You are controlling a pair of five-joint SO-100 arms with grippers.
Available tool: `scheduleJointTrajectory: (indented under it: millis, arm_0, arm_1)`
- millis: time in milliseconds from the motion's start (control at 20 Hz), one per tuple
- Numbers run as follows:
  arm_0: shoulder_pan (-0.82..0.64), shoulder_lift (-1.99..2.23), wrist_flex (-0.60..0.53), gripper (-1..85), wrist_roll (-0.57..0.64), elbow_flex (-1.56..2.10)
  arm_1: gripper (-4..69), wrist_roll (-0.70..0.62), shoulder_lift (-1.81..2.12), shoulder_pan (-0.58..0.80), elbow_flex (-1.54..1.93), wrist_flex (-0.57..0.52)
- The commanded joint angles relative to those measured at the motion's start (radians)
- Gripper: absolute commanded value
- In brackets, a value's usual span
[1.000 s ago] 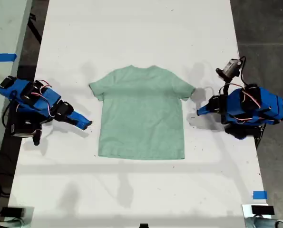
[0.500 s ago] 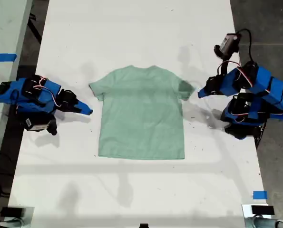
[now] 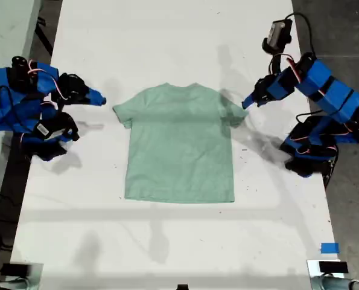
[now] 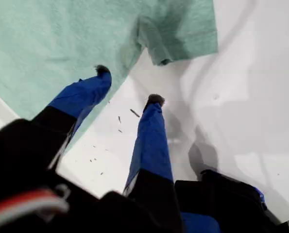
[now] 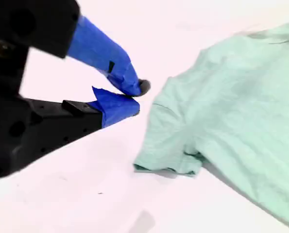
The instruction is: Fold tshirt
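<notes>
Both arms blue with black joints, red-and-white cables, blue-fingered pincers

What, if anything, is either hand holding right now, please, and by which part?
Nothing is held. My first hand is open near a sleeve of the pale mint-green cloth t-shirt; my second hand is shut on nothing beside the other sleeve.

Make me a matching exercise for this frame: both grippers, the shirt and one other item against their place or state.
Things:
1. my first gripper
2. my second gripper
3. tshirt
4. blue tape strip

Places or states:
A. lying flat and unfolded on the white table
B. shut, just off a sleeve, not touching cloth
C. at the table edge, exterior view's lower right
D. open, one finger over the shirt by a sleeve

Pairs: 1-D, 2-B, 3-A, 4-C
</notes>
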Motion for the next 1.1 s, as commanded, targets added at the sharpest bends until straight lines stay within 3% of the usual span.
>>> scheduleJointTrajectory:
  millis: [0,100,250,600,800,1050]
  arm_0:
    - [-0.183,-0.279,0.1,14.6,0.215,-0.29]
    - [-0.264,-0.474,0.146,22.7,0.359,-0.454]
    - [-0.321,-0.667,0.181,27.5,0.485,-0.637]
    - [-0.353,-0.818,0.06,34.1,0.655,-0.591]
    - [-0.353,-0.871,0.04,34.1,0.724,-0.554]
    - [-0.344,-0.934,0.008,34.4,0.709,-0.514]
  arm_1:
    - [22.8,-0.067,-0.018,0.054,-0.072,-0.002]
    - [25.8,-0.115,-0.04,0.092,-0.083,-0.002]
    - [27.5,-0.184,-0.071,0.133,-0.087,-0.009]
    - [30.3,-0.305,-0.198,0.152,-0.021,-0.189]
    - [30.5,-0.364,-0.245,0.176,0.048,-0.307]
    - [30.6,-0.39,-0.351,0.232,0.127,-0.413]
